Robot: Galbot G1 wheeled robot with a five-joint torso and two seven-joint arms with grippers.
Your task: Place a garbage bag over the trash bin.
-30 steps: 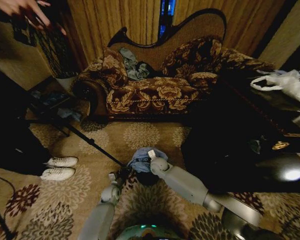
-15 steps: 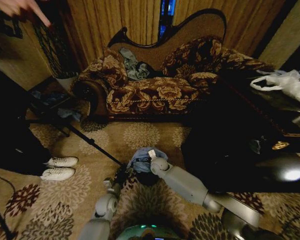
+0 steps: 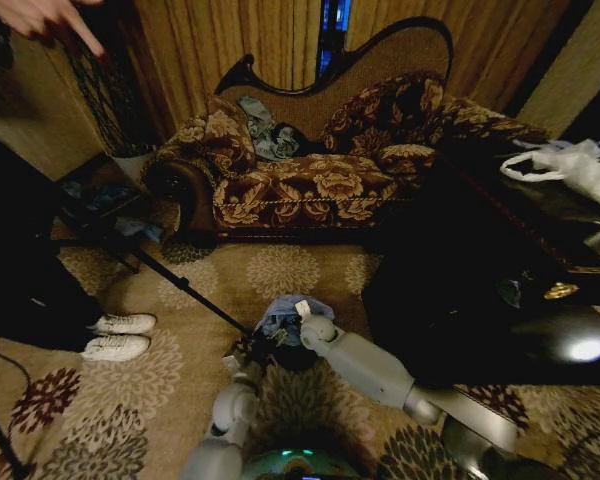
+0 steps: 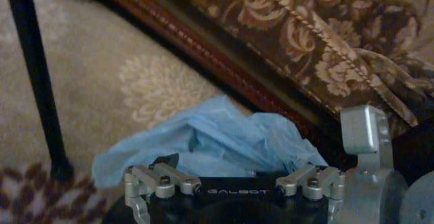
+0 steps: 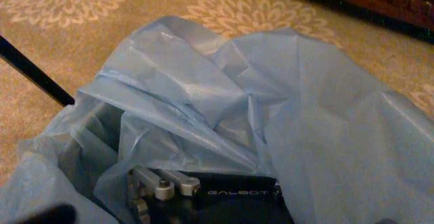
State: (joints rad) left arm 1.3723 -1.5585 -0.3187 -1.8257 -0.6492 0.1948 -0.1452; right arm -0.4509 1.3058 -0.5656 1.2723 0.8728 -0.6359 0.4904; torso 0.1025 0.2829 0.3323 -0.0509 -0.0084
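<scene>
The pale blue garbage bag (image 3: 283,317) lies crumpled over the small black trash bin (image 3: 296,358) on the carpet just in front of me. My right gripper (image 3: 306,318) is at the bag's right top edge, and in the right wrist view the wrinkled garbage bag (image 5: 271,107) drapes over the right gripper (image 5: 203,191). My left gripper (image 3: 256,349) is raised at the bin's left side. The left wrist view has the left gripper (image 4: 234,189) right against the garbage bag (image 4: 217,142), with part of the right gripper (image 4: 364,131) beside it.
A floral sofa (image 3: 300,180) with a grey-blue garment (image 3: 270,130) stands behind the bin. A dark table (image 3: 500,290) with a white handled bag (image 3: 580,165) is to the right. A black tripod leg (image 3: 180,285) and white shoes (image 3: 120,335) lie to the left.
My left arm rose and drew back, then swung right and forward, bringing its gripper up against the bin's left side. The right arm and the bag have stayed in place.
</scene>
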